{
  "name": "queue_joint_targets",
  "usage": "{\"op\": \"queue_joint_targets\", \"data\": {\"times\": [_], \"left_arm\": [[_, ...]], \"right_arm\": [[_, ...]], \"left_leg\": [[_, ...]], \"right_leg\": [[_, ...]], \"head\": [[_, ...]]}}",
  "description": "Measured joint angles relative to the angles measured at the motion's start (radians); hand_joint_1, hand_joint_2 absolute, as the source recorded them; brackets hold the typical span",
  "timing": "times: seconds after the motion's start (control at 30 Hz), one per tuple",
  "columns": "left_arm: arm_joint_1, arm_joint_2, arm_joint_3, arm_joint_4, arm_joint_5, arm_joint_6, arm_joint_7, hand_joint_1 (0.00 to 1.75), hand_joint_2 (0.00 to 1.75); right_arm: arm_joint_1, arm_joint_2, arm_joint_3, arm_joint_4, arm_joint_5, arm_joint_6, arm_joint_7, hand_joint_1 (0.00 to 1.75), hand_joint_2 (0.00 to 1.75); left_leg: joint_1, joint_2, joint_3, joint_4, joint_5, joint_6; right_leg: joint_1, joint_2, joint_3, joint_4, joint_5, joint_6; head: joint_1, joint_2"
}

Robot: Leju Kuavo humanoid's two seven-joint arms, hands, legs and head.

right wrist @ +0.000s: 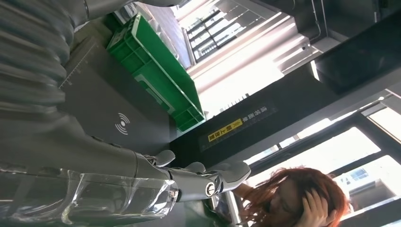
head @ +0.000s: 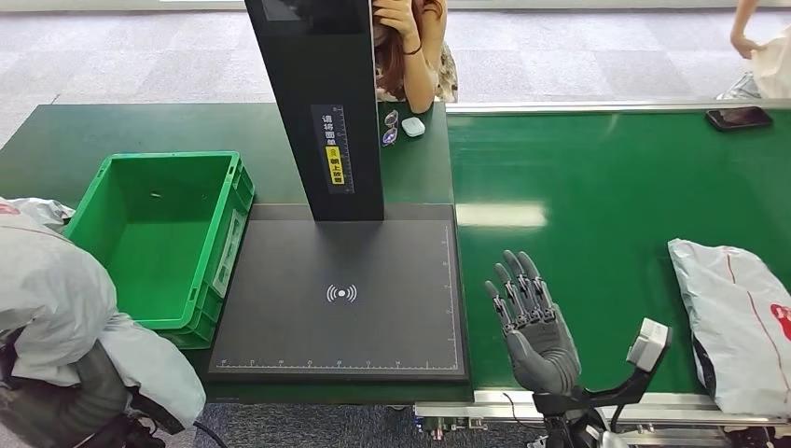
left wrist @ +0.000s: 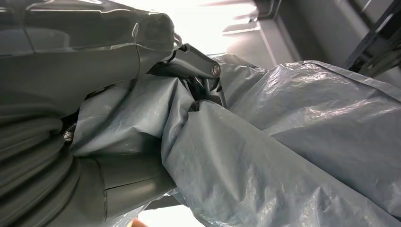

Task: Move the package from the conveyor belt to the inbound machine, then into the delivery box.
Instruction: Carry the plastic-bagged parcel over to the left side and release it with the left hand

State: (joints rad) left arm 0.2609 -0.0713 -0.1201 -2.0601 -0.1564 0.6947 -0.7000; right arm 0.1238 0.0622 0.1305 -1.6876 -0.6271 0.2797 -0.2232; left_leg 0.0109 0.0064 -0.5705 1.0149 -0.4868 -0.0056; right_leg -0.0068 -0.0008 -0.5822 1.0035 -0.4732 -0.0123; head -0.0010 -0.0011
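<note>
I see my left hand (left wrist: pixel 142 94) gripping a grey poly-bag package (left wrist: pixel 293 142) low at left beside the green delivery box (head: pixel 154 233), right hand (head: pixel 534 327) released, fingers spread, over conveyor belt (head: pixel 606 205) edge w/ another package (head: pixel 737 317) nearby.

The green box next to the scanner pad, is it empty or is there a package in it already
Empty. The head view looks straight down into the green box and shows only its bare floor; the left hand holds a grey package outside it.
</note>
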Motion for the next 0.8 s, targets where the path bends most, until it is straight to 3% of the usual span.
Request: {"op": "queue_joint_targets", "data": {"times": [0.13, 0.27, 0.5, 0.63, 0.8], "left_arm": [[-0.039, 0.002, 0.053, -0.009, -0.026, -0.005, 0.046, 1.75, 1.75], [-0.14, 0.026, 0.114, 0.032, -0.072, -0.049, 0.167, 1.75, 1.75], [-0.403, 0.096, 0.196, 0.263, -0.199, -0.159, 0.37, 1.75, 1.75], [-0.491, 0.121, 0.207, 0.371, -0.247, -0.184, 0.417, 1.75, 1.75], [-0.624, 0.162, 0.201, 0.56, -0.36, -0.257, 0.534, 1.73, 1.75]], "right_arm": [[-0.008, 0.0, 0.001, 0.012, -0.003, 0.023, 0.001, 0.0, 1.75], [-0.022, 0.002, 0.003, 0.026, -0.006, 0.045, 0.002, 0.0, 1.75], [-0.063, 0.003, 0.007, 0.06, -0.015, 0.056, 0.005, 0.0, 1.75], [-0.065, 0.003, 0.007, 0.066, -0.016, 0.056, 0.011, 0.0, 1.75], [-0.064, 0.006, 0.006, 0.066, -0.013, 0.056, 0.018, 0.0, 1.75]], "left_leg": [[0.0, -0.001, 0.0, 0.0, 0.0, 0.0], [0.0, -0.002, 0.0, 0.0, 0.002, -0.001], [0.0, -0.002, 0.0, 0.0, 0.005, -0.001], [0.0, -0.002, 0.0, 0.0, 0.005, -0.001], [0.0, -0.003, 0.0, 0.0, 0.005, -0.002]], "right_leg": [[0.0, -0.001, 0.0, 0.0, 0.0, 0.0], [0.0, -0.002, 0.001, 0.0, 0.001, -0.001], [0.0, -0.003, 0.001, 0.001, 0.004, -0.002], [0.0, -0.003, 0.0, 0.001, 0.004, -0.003], [0.0, -0.003, -0.001, 0.001, 0.004, -0.003]], "head": [[0.0, 0.0], [0.0, 0.0], [0.0, 0.0], [0.0, 0.0], [0.0, 0.0]]}}
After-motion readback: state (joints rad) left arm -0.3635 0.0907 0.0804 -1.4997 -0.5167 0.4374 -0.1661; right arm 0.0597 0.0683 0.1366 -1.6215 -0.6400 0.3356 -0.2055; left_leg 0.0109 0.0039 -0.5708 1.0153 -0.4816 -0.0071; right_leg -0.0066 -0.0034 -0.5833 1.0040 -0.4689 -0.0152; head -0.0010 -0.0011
